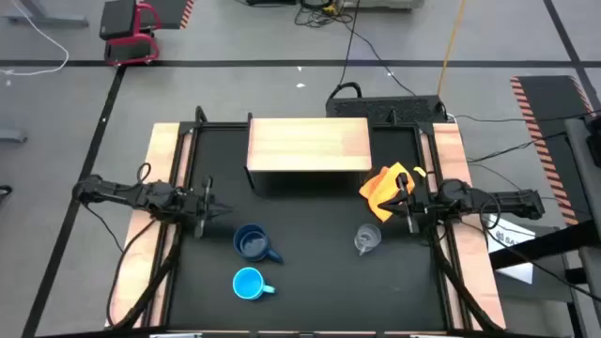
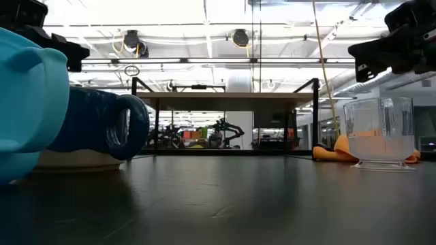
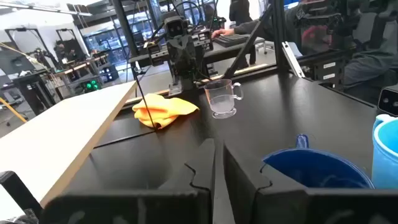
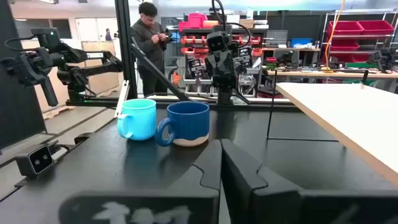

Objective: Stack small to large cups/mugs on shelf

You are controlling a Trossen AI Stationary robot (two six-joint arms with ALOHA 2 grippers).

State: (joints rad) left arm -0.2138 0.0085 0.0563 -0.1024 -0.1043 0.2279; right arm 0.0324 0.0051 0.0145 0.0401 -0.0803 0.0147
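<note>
- You will find the left gripper (image 1: 208, 201) at the table's left edge, left of the shelf (image 1: 308, 144), its fingers nearly closed on nothing.
- The right gripper (image 1: 406, 203) waits at the right edge, right of the shelf, fully closed and holding nothing.
- The navy mug (image 1: 252, 242) stands upright in front of the shelf, toward its left end; whether it holds anything cannot be told.
- The sky-blue mug (image 1: 248, 283) stands just beyond it, farther from the shelf.
- The glass cup (image 1: 366, 238) stands in front of the shelf's right end, empty.
- The orange cloth (image 1: 386, 185) lies just beside the shelf's right end, close by the right gripper.
</note>
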